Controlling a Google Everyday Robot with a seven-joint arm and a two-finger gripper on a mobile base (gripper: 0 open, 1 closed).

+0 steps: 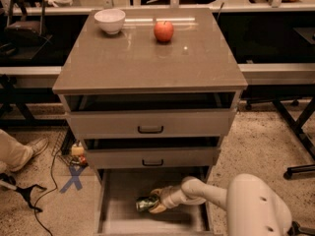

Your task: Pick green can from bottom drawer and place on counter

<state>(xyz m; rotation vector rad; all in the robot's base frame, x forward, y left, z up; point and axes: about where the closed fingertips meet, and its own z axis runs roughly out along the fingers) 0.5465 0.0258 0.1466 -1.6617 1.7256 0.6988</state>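
Note:
The green can [145, 203] lies on its side on the grey floor of the open bottom drawer [123, 215], left of middle. My gripper [155, 201] reaches in from the right on a white arm [211, 193], with one finger above the can and one below it, touching it. The can rests low in the drawer. The counter [147, 58] is the glossy grey-brown top of the cabinet above.
A white bowl [110, 20] and a red apple [164, 31] stand at the back of the counter. The two upper drawers [150, 123] are slightly ajar. A blue X mark [74, 177] and cables lie on the floor to the left.

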